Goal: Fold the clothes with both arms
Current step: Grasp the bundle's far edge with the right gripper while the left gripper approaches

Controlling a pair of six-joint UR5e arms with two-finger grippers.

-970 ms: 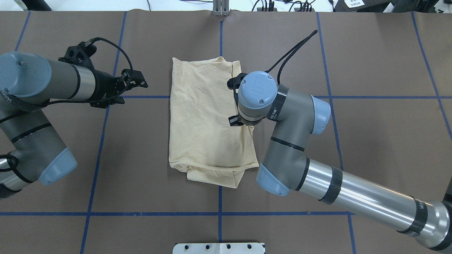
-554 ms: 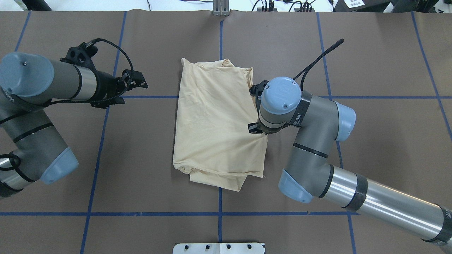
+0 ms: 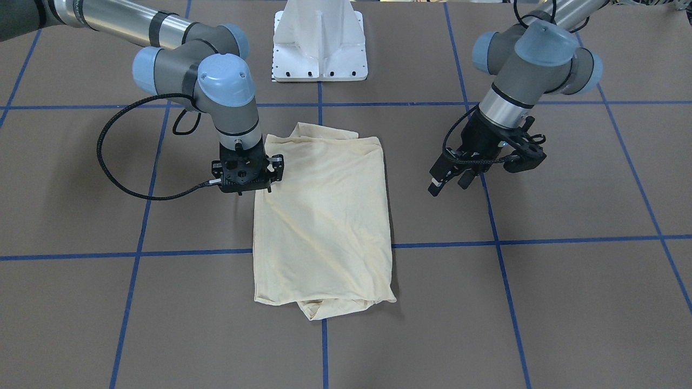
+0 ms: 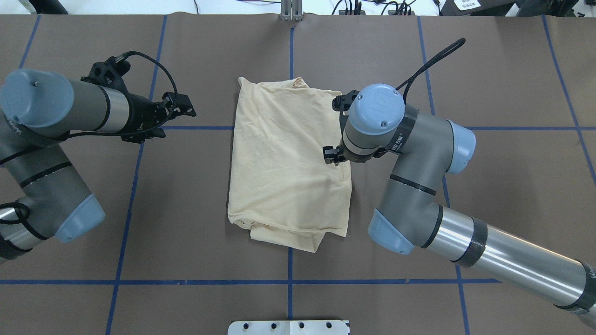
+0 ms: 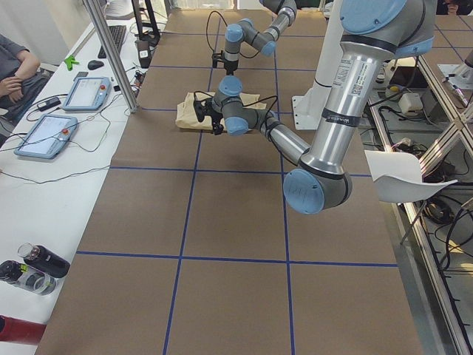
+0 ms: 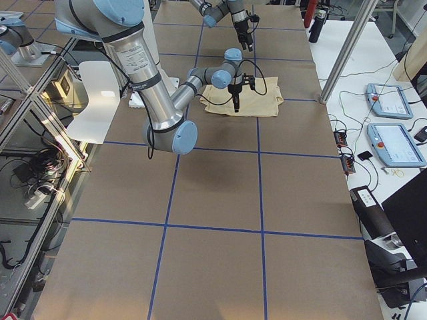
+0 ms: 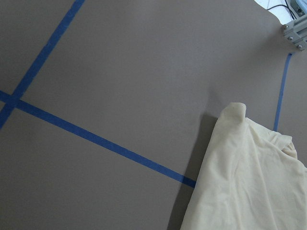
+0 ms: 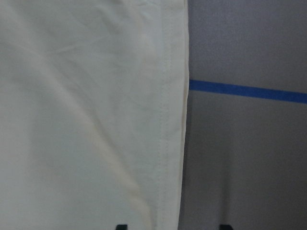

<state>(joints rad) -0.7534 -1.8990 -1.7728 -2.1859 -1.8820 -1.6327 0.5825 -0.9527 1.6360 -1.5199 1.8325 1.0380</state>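
The cream-yellow shirt [image 4: 288,158] lies folded into a tall rectangle at the table's middle, also in the front view [image 3: 324,216]. Its print and neck tag are hidden. My right gripper [image 3: 244,186] points straight down over the shirt's right-hand edge. In the right wrist view the hemmed edge [image 8: 168,96] runs between two fingertips [image 8: 122,226] that stand apart, so it is open and holds nothing. My left gripper [image 4: 186,106] hovers open and empty over bare table, well to the left of the shirt, and also shows in the front view [image 3: 447,186].
The brown table cover [image 4: 186,209] carries a blue tape grid. The white pedestal base [image 3: 320,48] stands at the robot's side. A side bench with tablets [image 5: 41,133] and bottles [image 5: 29,266] runs along the far edge, with a person's arm nearby.
The right gripper first dragged the shirt to the right, then moved toward the far side along its right edge while the shirt stayed put. The left arm has not moved.
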